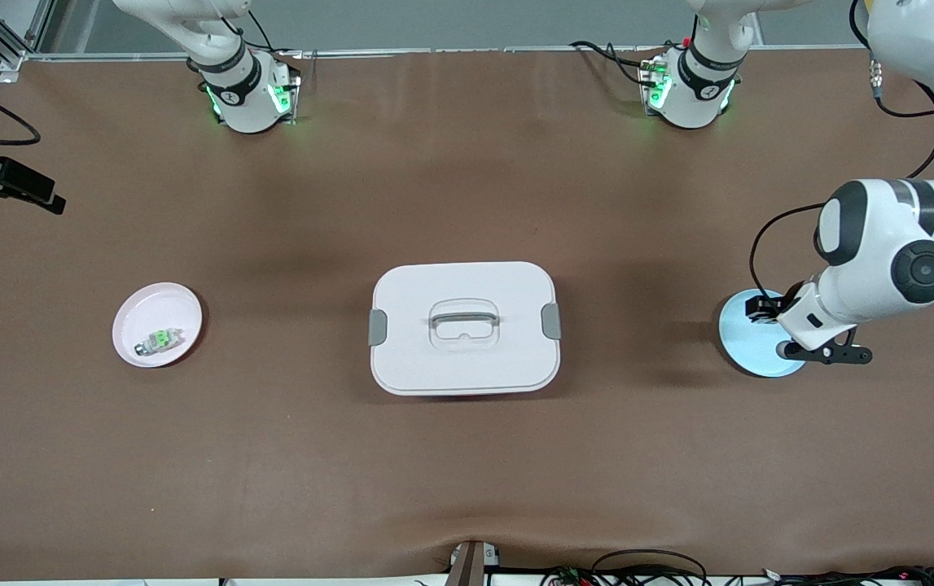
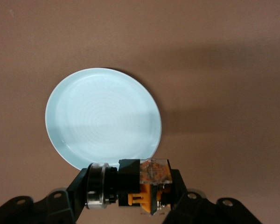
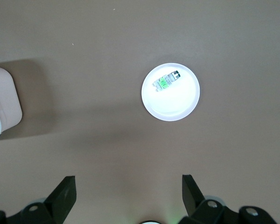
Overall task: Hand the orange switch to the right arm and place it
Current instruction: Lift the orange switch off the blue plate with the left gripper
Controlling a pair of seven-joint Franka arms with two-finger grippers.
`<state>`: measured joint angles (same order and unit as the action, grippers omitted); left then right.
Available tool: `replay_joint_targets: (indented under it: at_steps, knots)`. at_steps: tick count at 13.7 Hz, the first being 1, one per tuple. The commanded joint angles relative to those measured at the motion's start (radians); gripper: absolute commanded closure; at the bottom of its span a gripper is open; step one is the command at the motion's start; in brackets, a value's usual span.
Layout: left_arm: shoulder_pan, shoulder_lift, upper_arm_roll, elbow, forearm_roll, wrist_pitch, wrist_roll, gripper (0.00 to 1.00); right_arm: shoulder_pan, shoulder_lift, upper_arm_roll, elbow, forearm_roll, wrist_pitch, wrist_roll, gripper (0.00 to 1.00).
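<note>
orange switch (image 2: 140, 186) in left gripper (image 2: 130, 198)

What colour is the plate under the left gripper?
Pale blue plate, clearest in the left wrist view, under the left gripper.

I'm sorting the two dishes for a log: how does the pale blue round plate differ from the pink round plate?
The pale blue round plate lies at the left arm's end of the table, the pink round plate at the right arm's end. The blue one is bare, with the left gripper over its edge shut on the black-and-orange switch; the pink one holds a grey-white switch with a green part. Both are round, shallow and about alike in size.
</note>
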<state>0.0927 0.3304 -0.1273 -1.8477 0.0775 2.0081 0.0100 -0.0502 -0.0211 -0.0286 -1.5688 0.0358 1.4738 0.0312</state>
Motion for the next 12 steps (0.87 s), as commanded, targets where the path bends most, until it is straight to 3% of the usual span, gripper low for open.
replay_joint_targets:
  at_steps: [1,5,9,12]
  knots:
    - [0.002,-0.016,-0.024,0.094,-0.08,-0.136,-0.03,1.0,-0.008,0.009,0.009,0.023,-0.011,-0.015,-0.001,0.0]
    - [-0.001,-0.017,-0.11,0.217,-0.174,-0.275,-0.226,1.0,-0.01,0.007,0.009,0.023,-0.011,-0.015,-0.007,0.0]
    - [-0.001,-0.017,-0.207,0.275,-0.274,-0.282,-0.431,1.0,0.009,0.007,0.016,0.019,-0.001,-0.02,-0.002,0.0]
    - [-0.005,-0.016,-0.29,0.333,-0.327,-0.302,-0.646,1.0,0.085,0.007,0.016,0.013,0.006,-0.047,0.012,0.0]
